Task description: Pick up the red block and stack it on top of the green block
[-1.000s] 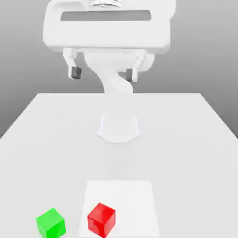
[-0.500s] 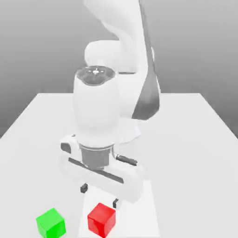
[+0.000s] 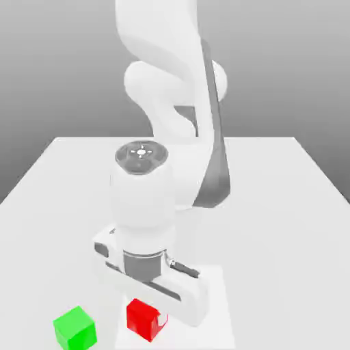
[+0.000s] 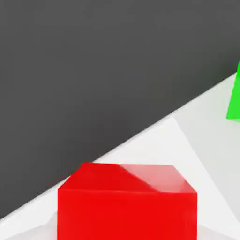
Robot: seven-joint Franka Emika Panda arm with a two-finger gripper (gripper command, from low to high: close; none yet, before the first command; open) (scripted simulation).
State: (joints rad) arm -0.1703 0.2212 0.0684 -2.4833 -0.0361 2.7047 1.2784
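The red block (image 3: 142,320) is right below the tool (image 3: 145,318), held between its two fingers. From where I stand, one finger (image 3: 163,318) is up against the block's side toward the exterior view's right. In the hand view the block sits square between the pale fingers, with both of them at its sides, so I'd call the tool closed on it. The block's top is tucked close under the tool's wide white body, which covers a bit of it. I can't tell whether its underside touches anything.

Under the tool and the block lies a white sheet (image 3: 205,294), spreading out past the tool toward the exterior view's right. The green block (image 3: 76,329) is off to the tool's side, toward the exterior view's left, apart from both the tool and the red block. It sits on the counter (image 3: 273,225), just outside the sheet, with nothing on top of it. A corner of it shows in the hand view too.

Above the tool, the white arm (image 3: 142,198) comes down with its last section upright, and a dark grey panel runs along the length behind. The tool's body is set at a slant across the exterior view. The pale counter stretches away behind the tool and to both sides.
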